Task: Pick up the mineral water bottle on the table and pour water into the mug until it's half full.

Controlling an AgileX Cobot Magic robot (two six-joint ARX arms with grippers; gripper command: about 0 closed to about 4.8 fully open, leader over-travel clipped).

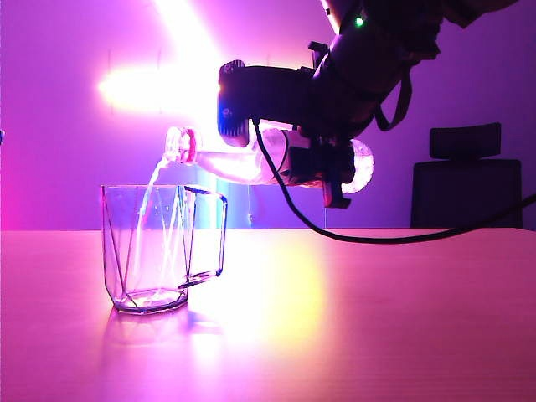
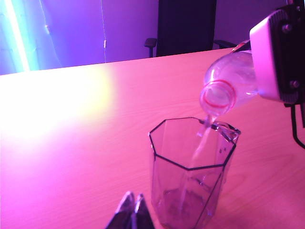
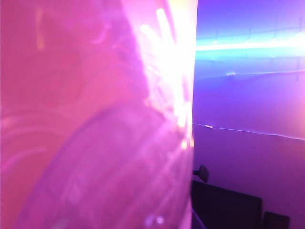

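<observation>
You have the clear ribbed plastic mineral water bottle (image 1: 239, 159) with its red neck ring tipped almost level above the table, mouth over the clear faceted glass mug (image 1: 163, 247); a thin stream falls into the mug, which stands on the smooth pink-lit table (image 1: 377, 318); the right gripper (image 1: 322, 172) is clamped around the bottle's body; the label is hidden behind it; its wrist view is mostly filled by blurred pink plastic; the left gripper (image 2: 132, 212) sits beside the mug with fingertips together, cut off at the frame edge.
</observation>
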